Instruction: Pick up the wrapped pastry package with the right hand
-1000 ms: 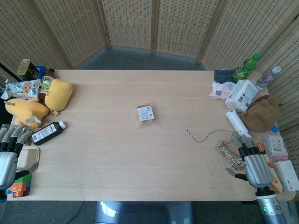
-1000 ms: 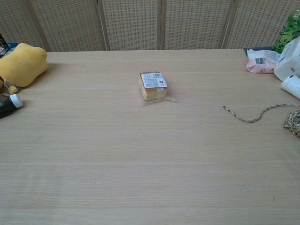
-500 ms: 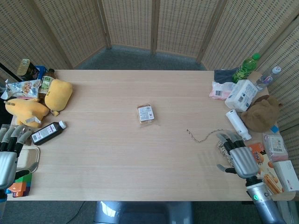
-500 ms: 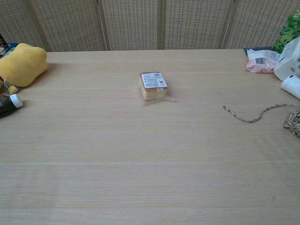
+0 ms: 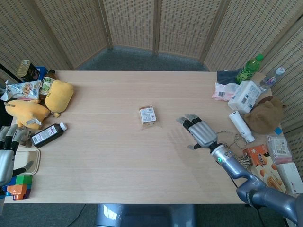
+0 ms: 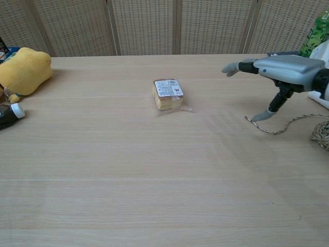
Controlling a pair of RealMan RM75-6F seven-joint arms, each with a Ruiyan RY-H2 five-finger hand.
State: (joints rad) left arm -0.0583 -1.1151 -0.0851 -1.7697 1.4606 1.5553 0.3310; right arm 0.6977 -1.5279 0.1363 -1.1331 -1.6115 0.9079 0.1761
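Note:
The wrapped pastry package (image 5: 147, 115) lies flat near the middle of the table, its white label up; the chest view shows the package (image 6: 167, 94) as a small yellow cake in clear wrap. My right hand (image 5: 200, 132) hovers above the table to the right of it, palm down, fingers stretched out and apart, holding nothing. In the chest view the right hand (image 6: 280, 70) sits at the right side, well clear of the package. My left hand (image 5: 6, 155) stays at the table's left edge, fingers apart and empty.
A frayed cord (image 6: 280, 126) and a twine ball (image 6: 322, 134) lie under and right of the right hand. Tissue packs, a white tube (image 5: 241, 125) and a green bottle (image 5: 249, 68) crowd the right edge. Yellow plush toys (image 5: 58, 97) and a dark bottle (image 5: 48, 134) sit at the left.
My right hand has moved from the table's right front corner down and leftward over the table toward the package. The left hand has barely shifted.

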